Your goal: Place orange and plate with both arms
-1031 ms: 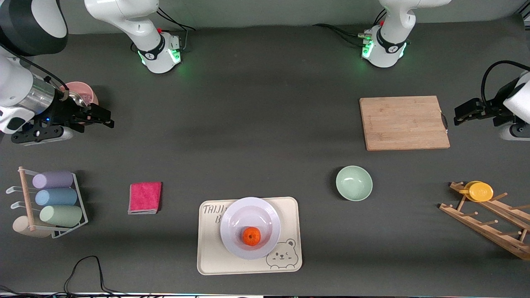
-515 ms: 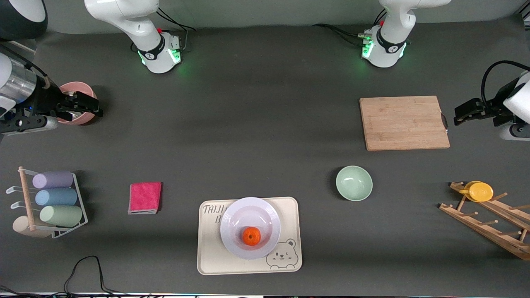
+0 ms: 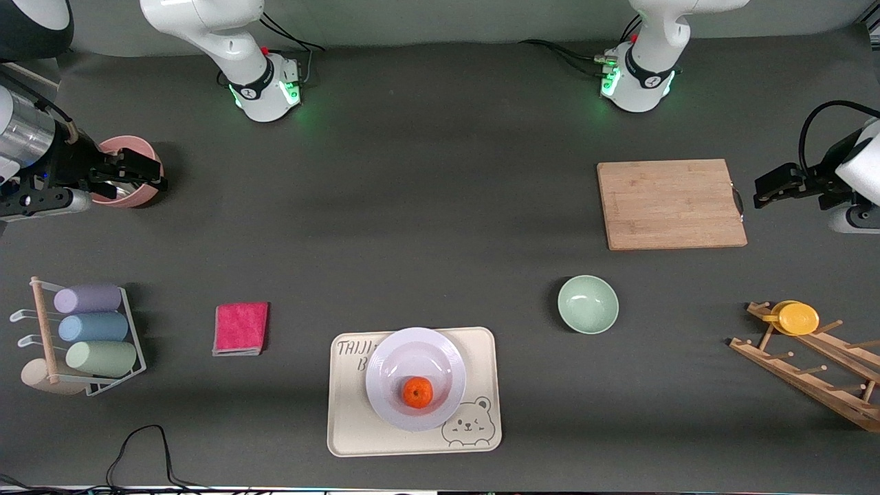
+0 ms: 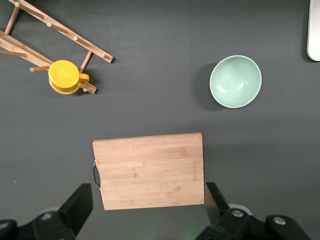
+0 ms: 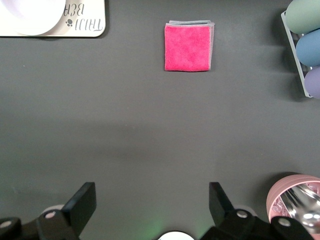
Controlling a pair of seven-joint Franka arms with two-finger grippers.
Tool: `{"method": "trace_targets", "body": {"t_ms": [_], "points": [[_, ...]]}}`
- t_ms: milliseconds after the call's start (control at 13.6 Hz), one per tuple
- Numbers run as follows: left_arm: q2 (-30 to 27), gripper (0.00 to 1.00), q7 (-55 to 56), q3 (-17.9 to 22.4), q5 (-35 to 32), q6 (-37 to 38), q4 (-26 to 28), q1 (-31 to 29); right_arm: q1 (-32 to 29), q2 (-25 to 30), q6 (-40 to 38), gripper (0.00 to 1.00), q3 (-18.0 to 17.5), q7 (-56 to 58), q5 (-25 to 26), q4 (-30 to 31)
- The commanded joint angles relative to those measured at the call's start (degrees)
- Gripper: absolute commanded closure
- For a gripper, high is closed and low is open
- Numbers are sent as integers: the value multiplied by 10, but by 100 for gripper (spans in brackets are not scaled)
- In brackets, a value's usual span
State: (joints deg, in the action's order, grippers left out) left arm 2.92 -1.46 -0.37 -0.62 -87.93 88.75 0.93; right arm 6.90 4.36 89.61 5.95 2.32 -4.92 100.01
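The orange [image 3: 417,392] lies in the lavender-white plate [image 3: 395,357], which rests on the cream bear tray [image 3: 350,426] near the front camera. A piece of that plate [image 5: 25,12] shows in the right wrist view. My right gripper [image 3: 141,175] is open and empty, up over the pink bowl [image 3: 137,146] at the right arm's end of the table. My left gripper [image 3: 770,187] is open and empty, up in the air beside the wooden cutting board [image 3: 670,204] at the left arm's end. Its wrist view looks down on that board [image 4: 150,170].
A mint-green bowl [image 3: 588,304] sits between tray and board. A pink cloth [image 3: 240,328] lies beside the tray. A rack of pastel cups [image 3: 86,330] stands at the right arm's end. A wooden peg rack [image 3: 811,371] with a yellow cup [image 3: 796,318] stands at the left arm's end.
My right gripper has pulled back from the table toward the pink bowl at the right arm's end. The left arm has not moved.
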Motion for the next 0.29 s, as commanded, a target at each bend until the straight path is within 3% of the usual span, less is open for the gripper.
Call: {"method": "trace_targets", "body": {"t_ms": [0,221], "points": [[-9,0,-1,5,5,1,5,6,8,-5,-10,0,5,-12,13,-6],[-9,0,-8,6,5,6,2,7,8,-4,-11,0,6,-12,13,-6]]}}
